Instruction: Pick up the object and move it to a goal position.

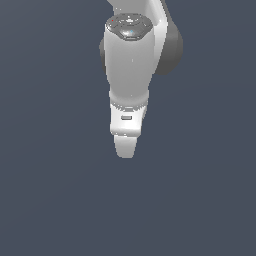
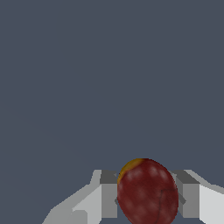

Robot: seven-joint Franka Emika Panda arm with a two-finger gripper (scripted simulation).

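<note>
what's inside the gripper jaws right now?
Wrist view: a dark red object with a yellow patch sits between the gripper fingers. Contact faces are hidden; the exterior view hides the object.

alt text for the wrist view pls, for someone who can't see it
A dark red, speckled roundish object with a small yellow-orange patch at one end sits between the two grey fingers of the robot's pincer. Everything beyond is a plain, flat slate-blue background.
</note>
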